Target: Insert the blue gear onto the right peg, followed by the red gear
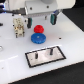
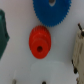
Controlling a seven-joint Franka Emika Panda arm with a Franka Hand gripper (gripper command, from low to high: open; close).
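Observation:
The blue gear lies flat on the white table, just in front of the smaller red gear. In the wrist view the red gear is near the middle and the blue gear sits beside it, cut off by the frame edge. The grey plate with a black rim lies nearer the front and carries two dark pegs. The right peg is the one toward the exterior view's right. My gripper hangs above the table, behind the gears and toward the exterior view's right, holding nothing, its dark fingers apparently apart.
A beige block-like part stands toward the exterior view's left of the gears and also shows in the wrist view. A dark teal object shows at the wrist view's edge. The other peg stands on the same plate.

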